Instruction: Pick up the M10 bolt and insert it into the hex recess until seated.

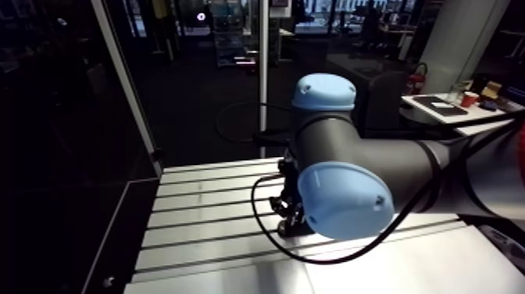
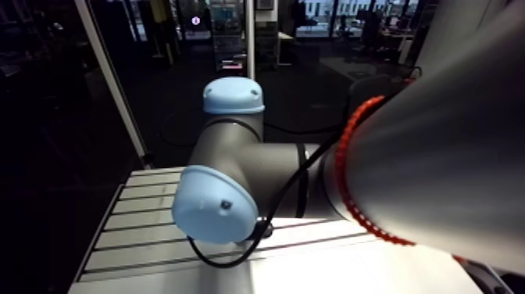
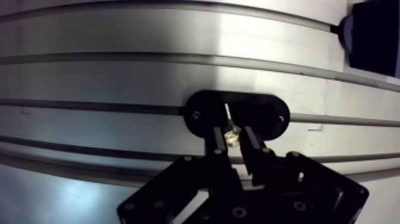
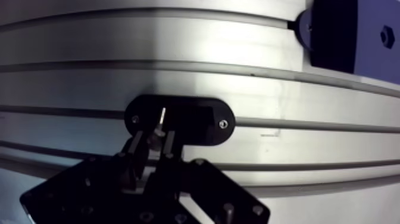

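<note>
In the arm view, the arm's own joint with its light-blue cap (image 1: 344,199) fills the middle. Beside it we see only a dark sliver of the tool (image 1: 287,209), low over the slotted surface (image 1: 203,207). From here we can make out neither its fingers nor the bolt. In the wrist view, the fingers stand close together, clamped on a small brass-coloured piece that we take to be the M10 bolt (image 3: 232,137). A thin bright glint runs from it toward the black oval plate (image 3: 262,116) directly under the fingertips. That plate sits across one of the surface's slots, with a screw near each end. We judge the hex recess to lie not there but in the top of a separate block, where we can pick out its outline. That block (image 4: 336,33) sits well apart, further ahead and to one side. We judge the tool still at the pick-up place, with the bolt yet to be carried to the block. What remains is the carry and the insertion: the bolt's tip has not entered the recess, and it is not shown seated, since the tool grips it.
</note>
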Robot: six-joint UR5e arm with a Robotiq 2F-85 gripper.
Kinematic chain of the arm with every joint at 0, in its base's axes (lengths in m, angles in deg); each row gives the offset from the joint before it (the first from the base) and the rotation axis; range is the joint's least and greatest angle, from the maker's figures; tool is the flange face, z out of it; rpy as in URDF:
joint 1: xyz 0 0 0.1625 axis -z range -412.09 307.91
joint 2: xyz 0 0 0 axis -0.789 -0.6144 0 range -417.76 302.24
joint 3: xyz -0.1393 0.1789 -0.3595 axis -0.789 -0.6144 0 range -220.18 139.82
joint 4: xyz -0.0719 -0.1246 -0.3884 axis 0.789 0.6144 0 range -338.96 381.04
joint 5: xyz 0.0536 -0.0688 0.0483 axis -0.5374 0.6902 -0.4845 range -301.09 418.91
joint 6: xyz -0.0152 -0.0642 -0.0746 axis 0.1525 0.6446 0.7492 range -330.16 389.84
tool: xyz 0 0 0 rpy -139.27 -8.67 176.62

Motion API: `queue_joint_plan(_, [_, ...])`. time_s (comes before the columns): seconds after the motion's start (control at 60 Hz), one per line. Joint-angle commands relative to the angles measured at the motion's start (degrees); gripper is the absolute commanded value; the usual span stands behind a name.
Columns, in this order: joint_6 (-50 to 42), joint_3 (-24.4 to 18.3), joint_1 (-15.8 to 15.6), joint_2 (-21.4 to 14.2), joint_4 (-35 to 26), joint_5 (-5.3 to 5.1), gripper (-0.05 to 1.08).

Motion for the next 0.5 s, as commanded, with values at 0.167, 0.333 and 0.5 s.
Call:
queue_joint_plan(0.167, [0.3,-0.7,0.0,-0.8,-0.1,-0.49,0.78])
queue_joint_plan(0.333, [0.3,-1.8,-0.1,-1.9,-0.7,-0.51,0.78])
queue_joint_plan(0.5, [0.4,-5.1,-0.2,-2.5,-3.9,-0.92,0.78])
